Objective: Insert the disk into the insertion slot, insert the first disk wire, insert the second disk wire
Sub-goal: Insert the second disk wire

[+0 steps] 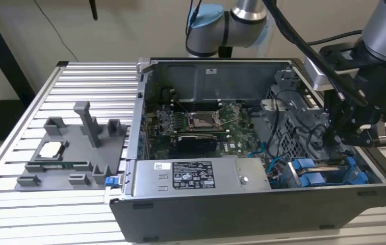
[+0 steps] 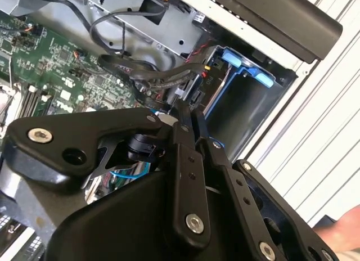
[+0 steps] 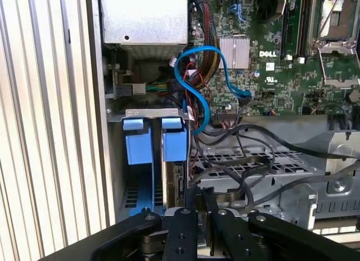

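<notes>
In the exterior view an open computer case [image 1: 261, 204] lies on a ribbed metal worktop [image 1: 77, 81], and the arm's gripper [image 1: 345, 138] reaches down into its right side, above the drive bay [image 1: 329, 173] with blue fittings near the lower right corner of the case. In the first wrist view the bay [image 3: 154, 160] sits left of centre, its two blue tabs side by side. A disk [image 3: 175, 185] in a blue frame stands on edge in the bay's right-hand compartment, its end just above the fingers [image 3: 183, 227]. The fingers are drawn close together, almost touching; whether they pinch a connector I cannot tell. In the second wrist view the fingers [image 2: 188, 131] point at a dark cable plug [image 2: 185, 89] near the bay's mouth. A blue cable [image 3: 197, 81] loops over the green circuit board [image 3: 270, 75]. In the exterior view a grey power supply box [image 1: 200, 176] lies along the case's front edge, and a grey fixture [image 1: 70, 153] rests on the worktop at the left.
</notes>
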Action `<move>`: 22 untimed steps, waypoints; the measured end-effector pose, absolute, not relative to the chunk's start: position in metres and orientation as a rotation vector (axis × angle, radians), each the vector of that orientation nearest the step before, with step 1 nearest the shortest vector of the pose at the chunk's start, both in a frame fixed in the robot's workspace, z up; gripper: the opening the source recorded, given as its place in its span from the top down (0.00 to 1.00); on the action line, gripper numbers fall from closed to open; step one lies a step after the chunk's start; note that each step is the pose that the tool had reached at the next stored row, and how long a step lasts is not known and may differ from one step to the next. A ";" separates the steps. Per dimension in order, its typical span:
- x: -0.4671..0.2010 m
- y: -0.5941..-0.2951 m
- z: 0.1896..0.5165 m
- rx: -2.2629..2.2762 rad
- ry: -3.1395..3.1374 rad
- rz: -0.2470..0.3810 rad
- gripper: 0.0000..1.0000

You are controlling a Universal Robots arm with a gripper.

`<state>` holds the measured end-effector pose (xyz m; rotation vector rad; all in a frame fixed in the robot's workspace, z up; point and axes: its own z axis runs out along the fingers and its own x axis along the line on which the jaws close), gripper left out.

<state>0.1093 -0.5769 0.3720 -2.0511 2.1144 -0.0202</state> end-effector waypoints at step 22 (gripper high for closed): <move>0.117 -0.580 0.353 -2.051 2.115 -0.020 0.84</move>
